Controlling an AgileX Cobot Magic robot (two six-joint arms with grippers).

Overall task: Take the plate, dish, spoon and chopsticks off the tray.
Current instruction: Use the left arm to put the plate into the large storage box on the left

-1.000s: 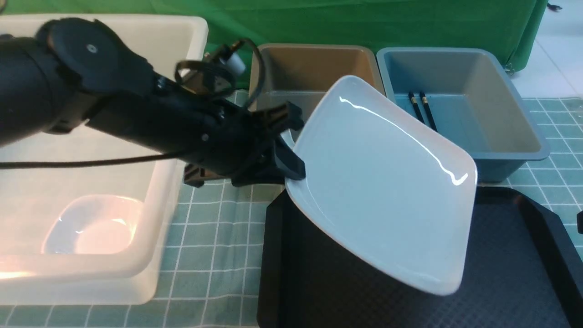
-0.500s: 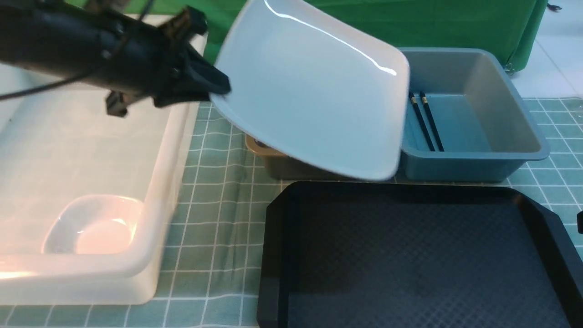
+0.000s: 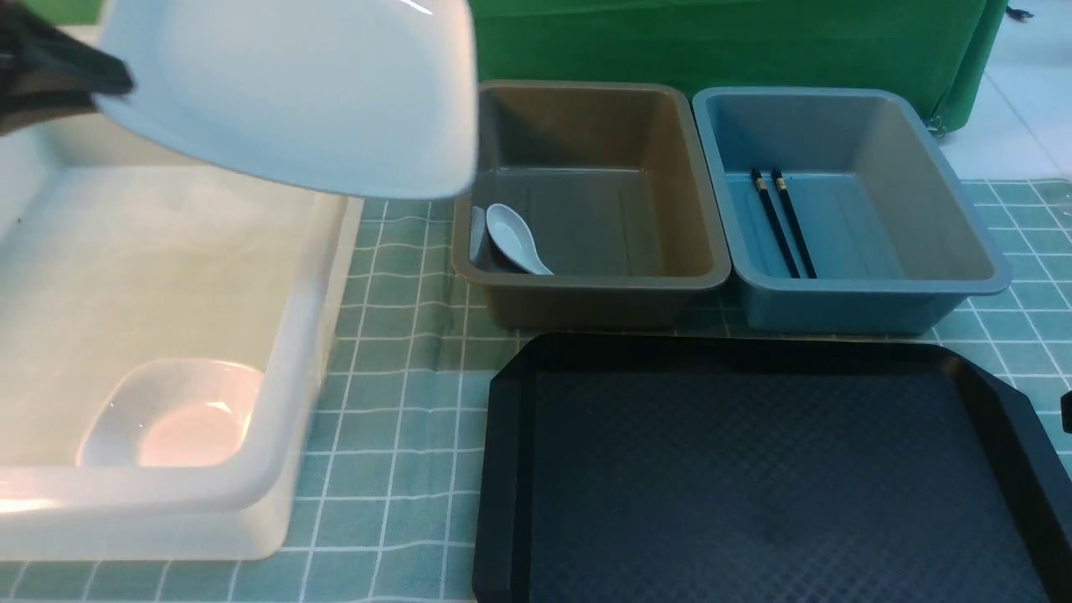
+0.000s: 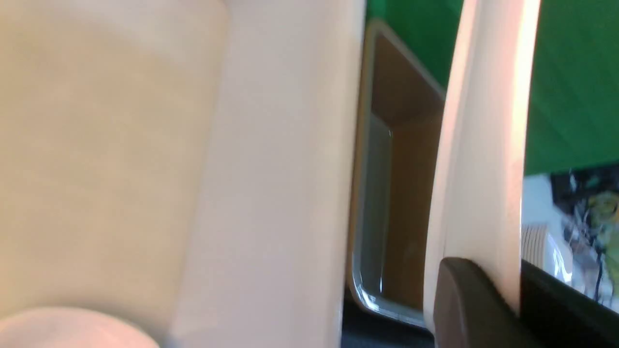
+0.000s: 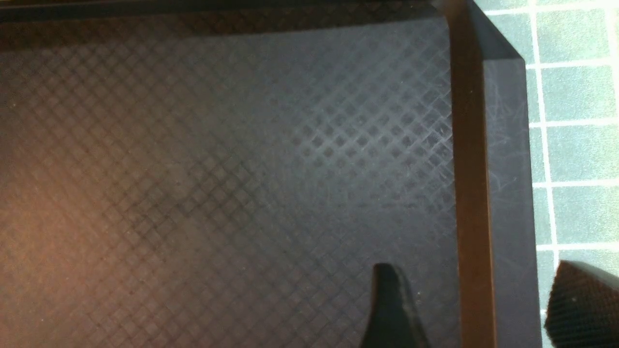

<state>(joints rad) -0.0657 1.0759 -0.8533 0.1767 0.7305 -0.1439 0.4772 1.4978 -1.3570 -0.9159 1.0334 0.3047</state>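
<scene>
The large white plate (image 3: 293,92) hangs tilted in the air over the far end of the white tub (image 3: 276,394). My left gripper (image 3: 92,79) is shut on its left rim. In the left wrist view the plate (image 4: 483,145) shows edge-on, pinched between the dark fingers (image 4: 464,304) of the left gripper (image 4: 498,273). The black tray (image 3: 754,469) is bare. A small white dish (image 3: 172,414) lies in the white tub, the spoon (image 3: 515,239) in the brown tub and the chopsticks (image 3: 783,222) in the blue tub. My right gripper (image 5: 483,295) is open, well above the rim of the tray (image 5: 242,169).
The brown tub (image 3: 703,226) and the blue tub (image 3: 963,243) stand side by side behind the tray. The white tub sits left of the tray on a green gridded cloth (image 3: 402,435). A green backdrop hangs behind.
My left arm has lifted the plate off the tray and carried it up and to the left, over the white tub. The spoon in the brown tub is now uncovered. The right gripper has not moved.
</scene>
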